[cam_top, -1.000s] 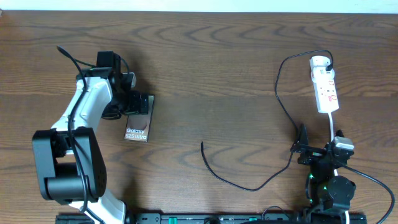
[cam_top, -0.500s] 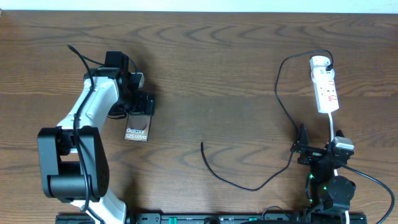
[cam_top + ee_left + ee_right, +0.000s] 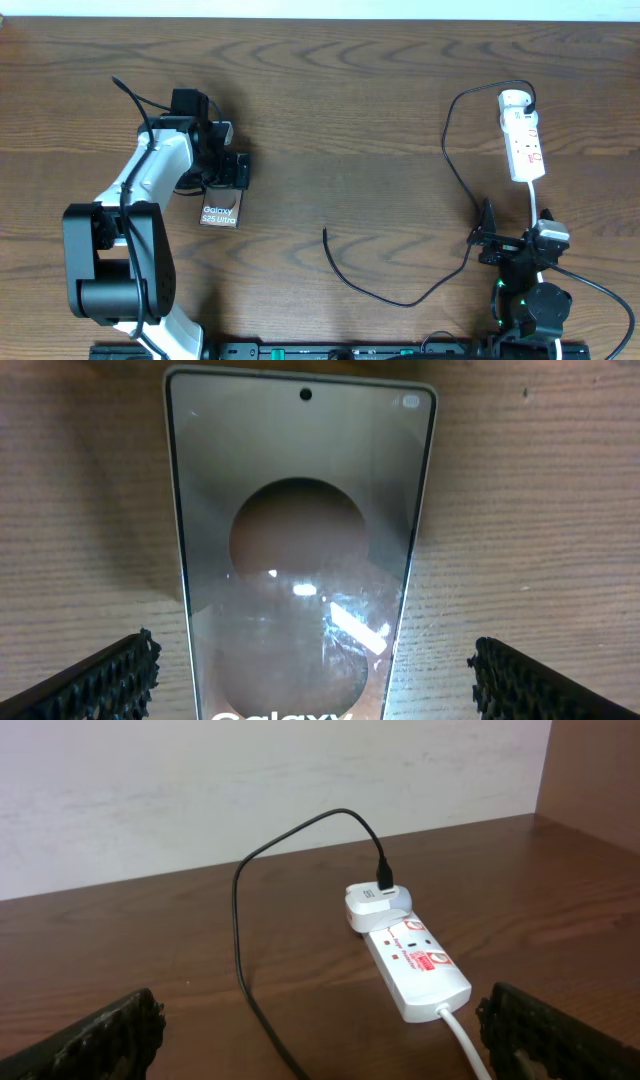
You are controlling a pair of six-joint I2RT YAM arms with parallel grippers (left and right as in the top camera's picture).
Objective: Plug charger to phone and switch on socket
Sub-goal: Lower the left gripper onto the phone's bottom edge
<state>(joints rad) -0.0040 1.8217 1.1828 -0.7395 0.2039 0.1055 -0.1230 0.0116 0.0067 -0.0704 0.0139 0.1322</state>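
The phone [image 3: 220,207] lies flat on the table at the left, its "Galaxy S25 Ultra" lettering at the near end. My left gripper [image 3: 222,171] hovers over the phone's far end, open. In the left wrist view the phone [image 3: 300,510] lies between the spread fingers, which do not touch it. The black charger cable [image 3: 380,292] runs from its free tip [image 3: 325,232] at mid-table round to the white adapter on the socket [image 3: 522,135] at the right. My right gripper [image 3: 508,243] is open at the front right, facing the socket [image 3: 415,960] and the cable [image 3: 245,940].
The socket's white cord [image 3: 537,205] runs back toward the right arm's base. The table's far edge meets a white wall [image 3: 250,790].
My left arm has shifted slightly right and toward the phone, with the gripper now over the phone's far end. The right arm, cable and socket have not moved.
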